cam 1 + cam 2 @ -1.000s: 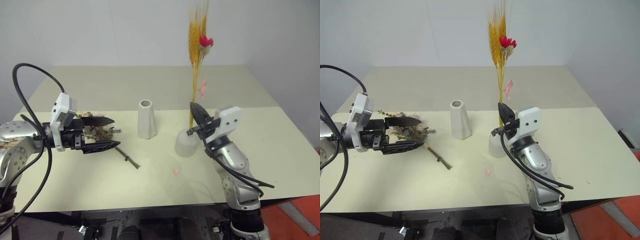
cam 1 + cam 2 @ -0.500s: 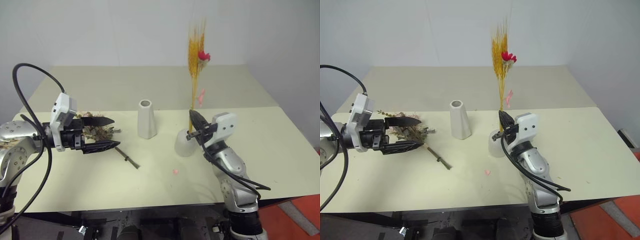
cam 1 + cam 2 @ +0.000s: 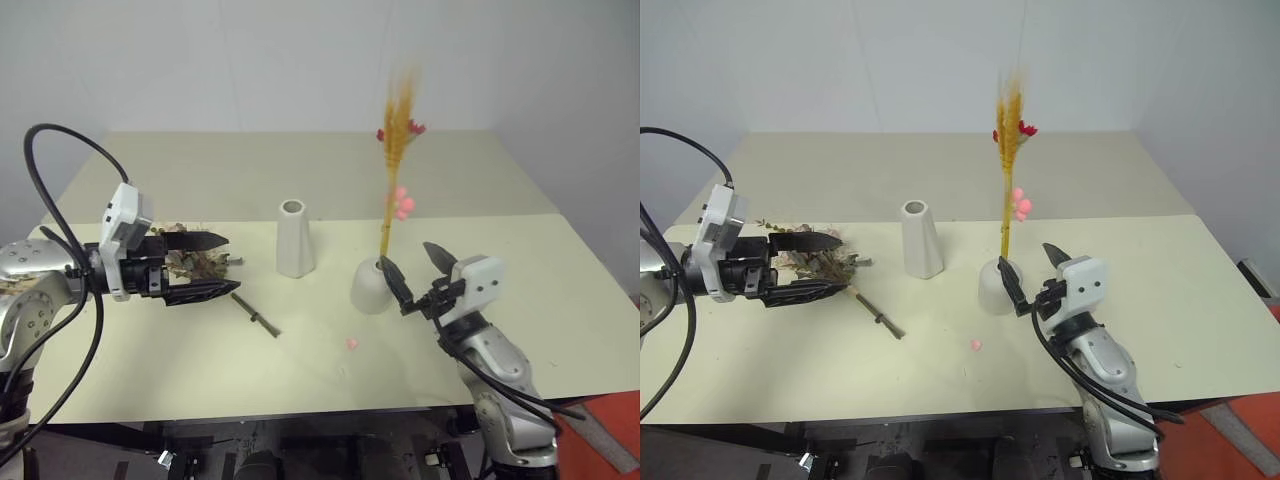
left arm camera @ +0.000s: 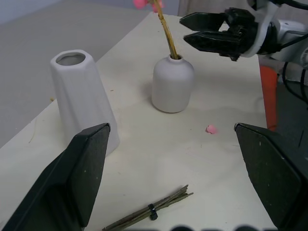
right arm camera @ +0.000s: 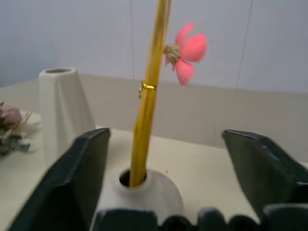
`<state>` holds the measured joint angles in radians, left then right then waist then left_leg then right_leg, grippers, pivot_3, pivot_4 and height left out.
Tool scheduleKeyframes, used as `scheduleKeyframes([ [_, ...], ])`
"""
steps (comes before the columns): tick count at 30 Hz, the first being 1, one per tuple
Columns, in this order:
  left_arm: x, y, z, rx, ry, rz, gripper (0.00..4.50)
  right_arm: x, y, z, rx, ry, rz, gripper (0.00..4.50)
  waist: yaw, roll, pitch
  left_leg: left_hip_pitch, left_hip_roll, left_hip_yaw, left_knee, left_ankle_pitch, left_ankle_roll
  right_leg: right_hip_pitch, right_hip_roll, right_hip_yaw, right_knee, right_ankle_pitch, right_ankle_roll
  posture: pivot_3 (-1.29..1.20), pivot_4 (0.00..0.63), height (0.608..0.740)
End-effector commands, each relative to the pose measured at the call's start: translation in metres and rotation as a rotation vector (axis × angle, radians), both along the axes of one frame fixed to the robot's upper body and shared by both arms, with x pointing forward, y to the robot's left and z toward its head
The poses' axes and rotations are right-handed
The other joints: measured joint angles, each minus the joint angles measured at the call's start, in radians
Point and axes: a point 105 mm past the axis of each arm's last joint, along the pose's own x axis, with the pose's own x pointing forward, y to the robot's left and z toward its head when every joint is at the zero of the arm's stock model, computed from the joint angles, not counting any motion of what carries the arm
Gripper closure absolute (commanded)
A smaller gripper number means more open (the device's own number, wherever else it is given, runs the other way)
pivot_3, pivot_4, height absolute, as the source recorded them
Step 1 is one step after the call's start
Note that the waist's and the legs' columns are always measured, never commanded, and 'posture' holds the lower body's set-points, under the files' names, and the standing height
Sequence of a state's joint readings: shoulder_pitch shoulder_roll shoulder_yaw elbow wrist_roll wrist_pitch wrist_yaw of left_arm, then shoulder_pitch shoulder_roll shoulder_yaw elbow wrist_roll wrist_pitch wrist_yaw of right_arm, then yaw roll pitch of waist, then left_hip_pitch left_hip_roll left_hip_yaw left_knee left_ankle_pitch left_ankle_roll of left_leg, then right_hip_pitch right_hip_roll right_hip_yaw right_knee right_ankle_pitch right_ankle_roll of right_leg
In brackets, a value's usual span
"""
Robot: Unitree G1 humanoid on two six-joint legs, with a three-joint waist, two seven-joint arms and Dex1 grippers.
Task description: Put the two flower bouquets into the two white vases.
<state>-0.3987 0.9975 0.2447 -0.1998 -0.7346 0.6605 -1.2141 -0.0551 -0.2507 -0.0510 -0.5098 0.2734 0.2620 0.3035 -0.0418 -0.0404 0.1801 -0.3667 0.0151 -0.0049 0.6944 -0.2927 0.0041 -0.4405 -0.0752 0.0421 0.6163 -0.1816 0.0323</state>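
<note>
One bouquet is in: yellow stalk bundle [image 3: 397, 150] stands in squat vase [image 3: 372, 287], leaning a bit. R gripper [image 3: 420, 272] sits just beside the vase w/ fingers spread, holding nothing. Risk: a finger clips stem or vase on pulling away, tipping it. Pink rose bunch [image 3: 820, 262] lies on table [image 3: 560, 290] below L gripper's [image 3: 205, 266] wide-open fingers, not clamped. Tall vase [image 3: 293, 238] is empty, narrow mouth; bushy bunch's stems [image 4: 149, 212] may miss it and knock it over.

Yellow stalk bundle [image 3: 397, 160] standing in squat vase [image 3: 372, 287], right pincer [image 3: 416, 275] spread alongside
</note>
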Motion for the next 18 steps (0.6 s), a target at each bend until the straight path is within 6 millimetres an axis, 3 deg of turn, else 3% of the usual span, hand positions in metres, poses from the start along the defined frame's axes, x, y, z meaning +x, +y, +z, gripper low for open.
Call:
scheduleKeyframes([
  [1, 0.001, 0.004, 0.006, 0.018, -0.015, 0.026, 0.00, -0.020, -0.007, 0.019, -0.065, -0.022, 0.088, 0.04, 0.000, 0.000, 0.000, 0.000, 0.000, 0.000, 0.000, 0.000, 0.000, 0.000, 0.000, 0.000, 0.000, 0.000, 0.000, 0.00, 0.150, 0.740],
  [7, 0.011, 0.011, -0.009, 0.124, 0.091, 0.190, 0.00, -0.042, -0.017, 0.035, -0.228, 0.105, 0.337, 0.04, 0.001, 0.000, 0.000, 0.001, 0.000, 0.000, 0.001, 0.000, 0.000, 0.002, 0.001, 0.000, -0.001, 0.000, 0.001, 0.00, 0.150, 0.740],
  [13, 0.014, 0.030, -0.032, 0.396, 0.306, 0.471, 0.00, -0.049, -0.029, 0.056, -0.335, 0.159, 0.488, 0.04, 0.002, -0.001, 0.000, 0.000, 0.001, 0.000, 0.000, 0.000, 0.000, 0.002, 0.001, 0.000, -0.003, -0.002, 0.003, 0.00, 0.150, 0.740],
  [18, 0.017, 0.032, -0.054, 0.384, 0.509, 0.624, 0.00, -0.048, -0.030, 0.063, -0.379, 0.153, 0.535, 0.04, 0.005, -0.001, 0.000, 0.000, 0.000, 0.000, 0.001, 0.000, 0.000, 0.003, 0.001, 0.000, -0.003, -0.003, 0.005, 0.00, 0.150, 0.740],
])
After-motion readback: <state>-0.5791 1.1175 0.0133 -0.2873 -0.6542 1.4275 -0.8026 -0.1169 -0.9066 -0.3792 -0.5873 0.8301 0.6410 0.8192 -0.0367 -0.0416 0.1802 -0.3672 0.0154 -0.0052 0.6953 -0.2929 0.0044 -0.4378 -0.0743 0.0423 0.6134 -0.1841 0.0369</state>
